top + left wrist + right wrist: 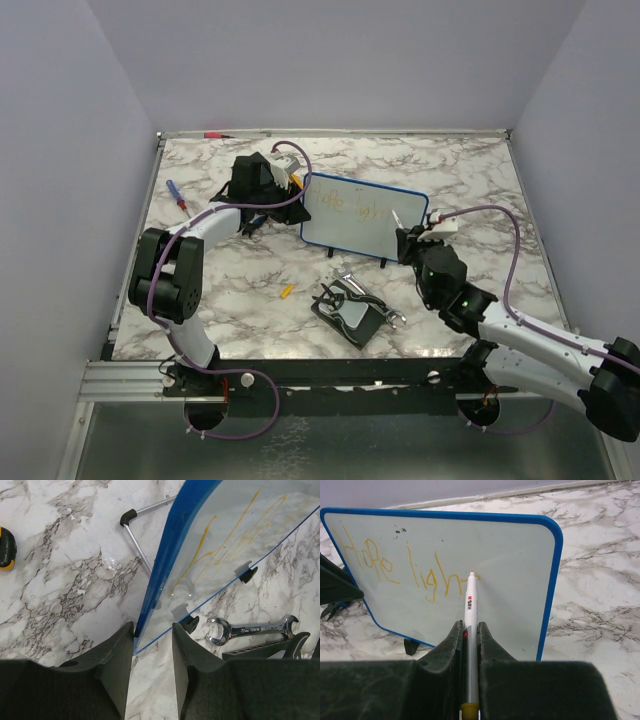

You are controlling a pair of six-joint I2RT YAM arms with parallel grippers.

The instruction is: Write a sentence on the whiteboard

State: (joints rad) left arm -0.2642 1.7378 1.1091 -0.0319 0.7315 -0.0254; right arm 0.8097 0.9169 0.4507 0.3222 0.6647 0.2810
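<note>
Pinching the whiteboard (362, 215) rim, left end effector (152, 632); bare marble (480, 190) beyond.

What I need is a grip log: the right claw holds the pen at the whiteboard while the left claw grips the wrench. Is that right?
No. The left wrist view shows the left claw gripping the edge of the whiteboard; the wrench lies untouched. The right claw does hold the pen.

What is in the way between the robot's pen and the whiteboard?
Nothing visible. The right gripper holds the pen, and its tip is right at the whiteboard, at the end of the orange sentence. The left gripper grips the whiteboard's blue edge off to the side, clear of the writing.
</note>
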